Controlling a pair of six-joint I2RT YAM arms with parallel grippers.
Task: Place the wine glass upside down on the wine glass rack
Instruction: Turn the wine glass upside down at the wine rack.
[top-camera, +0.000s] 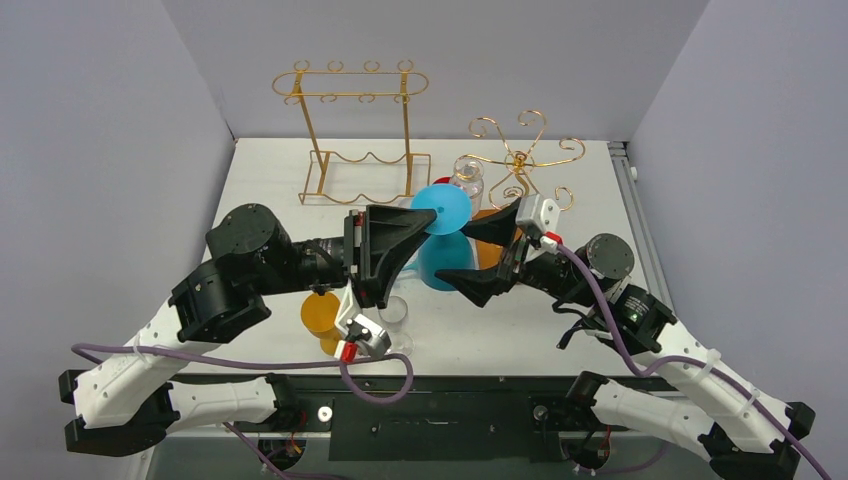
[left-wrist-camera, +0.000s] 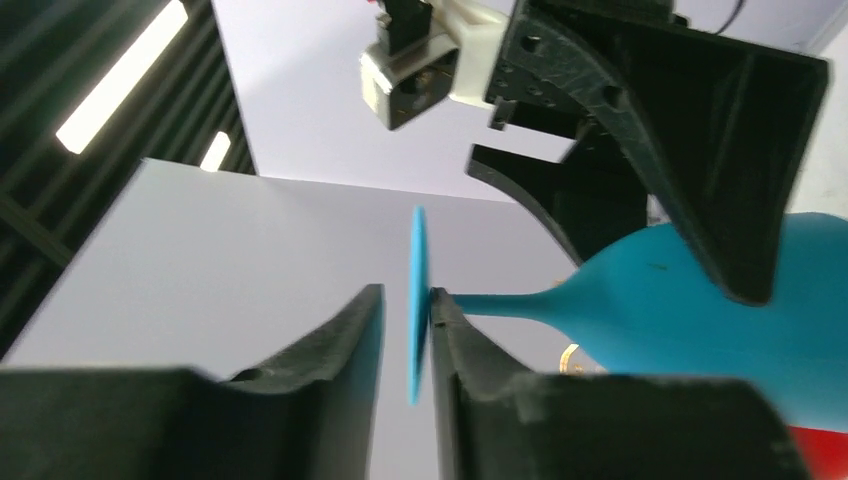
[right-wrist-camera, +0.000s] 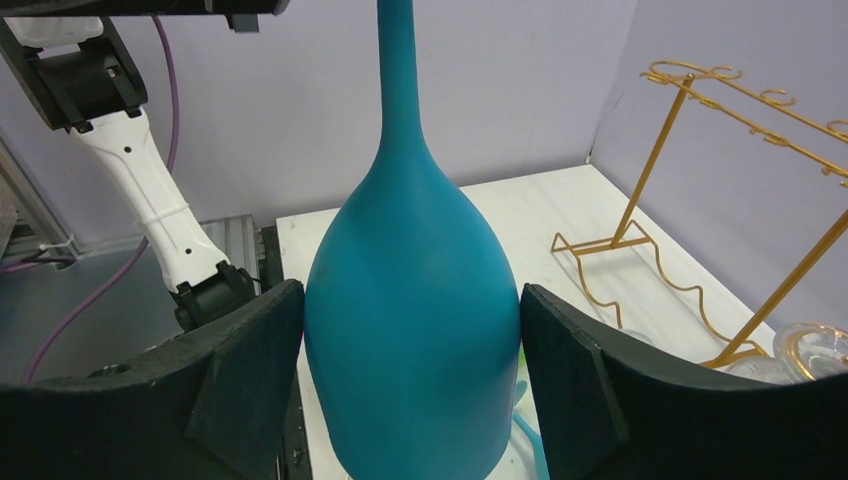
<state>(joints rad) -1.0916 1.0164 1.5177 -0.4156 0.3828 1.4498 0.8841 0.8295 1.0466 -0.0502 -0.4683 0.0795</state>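
Our left hand (left-wrist-camera: 405, 295) is sitting narrow around the foot of the blue wine glass (left-wrist-camera: 650, 300). A sliver of light is showing on one side, so we cannot tell whether it is gripping. The glass is hanging in the air between our two hands. Our right hand (right-wrist-camera: 412, 288) is spreading wide, both fingers (right-wrist-camera: 250, 350) lying against the bowl. We are judging this a handover: the right should be squeezing firmly before the left lets go, then carrying the glass toward the curled gold rack (top-camera: 520, 155) beyond it.
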